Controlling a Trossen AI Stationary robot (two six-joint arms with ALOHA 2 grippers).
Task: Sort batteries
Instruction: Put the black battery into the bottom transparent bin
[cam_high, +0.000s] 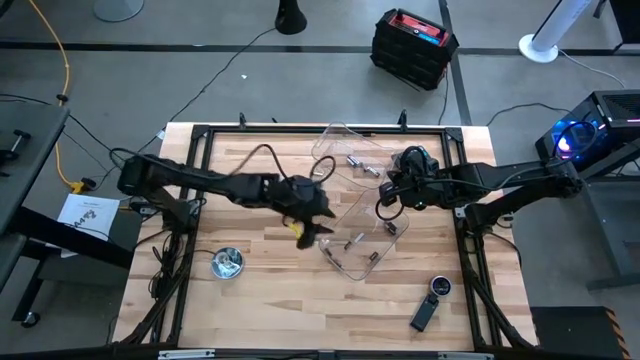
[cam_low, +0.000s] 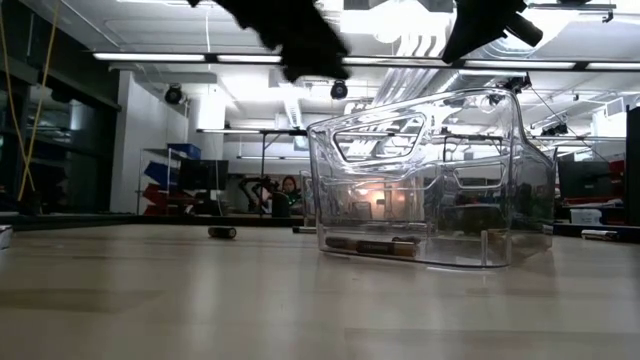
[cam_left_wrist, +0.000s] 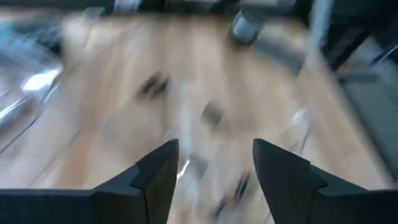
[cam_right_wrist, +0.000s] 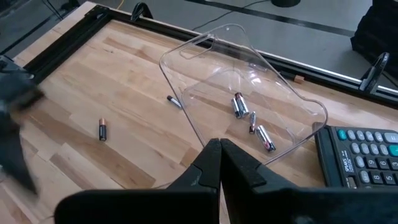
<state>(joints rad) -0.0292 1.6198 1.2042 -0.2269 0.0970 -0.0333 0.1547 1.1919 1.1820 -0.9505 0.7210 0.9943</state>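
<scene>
The tabletop was pale butcher-block wood, planked and matt, inside a black metal frame. Two clear, thin-walled plastic trays with rounded corners stood on it: one tray near the far edge, the other tray at the centre, tilted in the high view. The batteries were small cylinders, some silvery and some dark with reddish-brown bands. Several lay in the far tray and several in the centre tray. In the right wrist view, one dark battery lay loose on the bare wood and another lay just outside the tray wall. A round shiny metal dish sat toward the near-left corner. A black oblong gadget lay toward the near-right corner.

The left claw was spread, with nothing between its dark fingers. It hung above the left rim of the centre tray, its arm reaching in from the left edge.

The right claw was pressed together and held nothing. It hovered between the two trays, its arm extended from the right edge.
</scene>
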